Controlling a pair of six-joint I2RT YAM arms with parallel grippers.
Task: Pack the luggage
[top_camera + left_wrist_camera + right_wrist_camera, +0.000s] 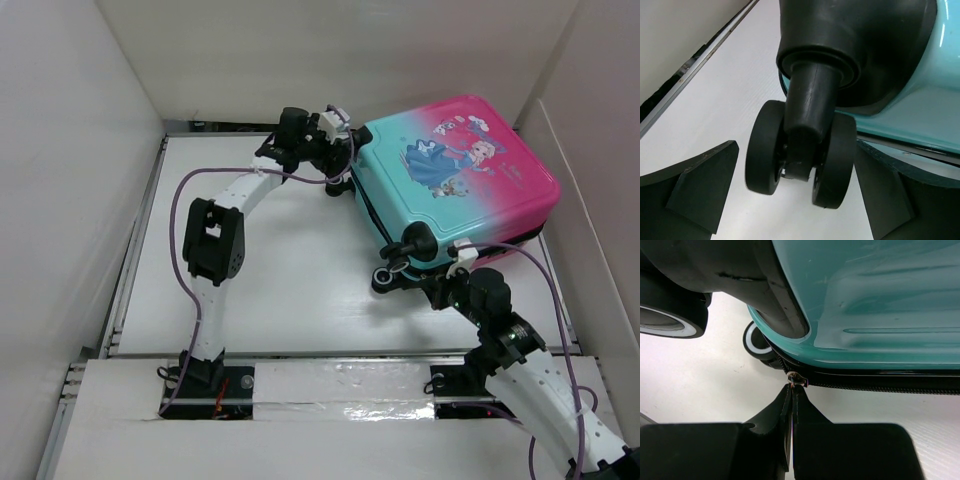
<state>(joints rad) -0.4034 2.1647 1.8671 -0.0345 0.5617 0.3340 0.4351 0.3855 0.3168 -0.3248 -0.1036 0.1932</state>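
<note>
The luggage [450, 175], a pink-to-teal hard-shell suitcase with a princess print, lies flat and closed at the back right of the table. My left gripper [340, 172] is at its far left corner, open, with its fingers on either side of a black twin-wheel caster [799, 155] without touching it. My right gripper [440, 285] is at the near edge of the case. It is shut on the small metal zipper pull [798, 380] of the black zipper [880, 385], just right of a white-rimmed wheel [756, 342].
White walls enclose the table [280, 290] on the left, back and right, and the suitcase sits close to the right wall. A metal rail [135, 240] runs along the table's left edge. Purple cables loop from both arms.
</note>
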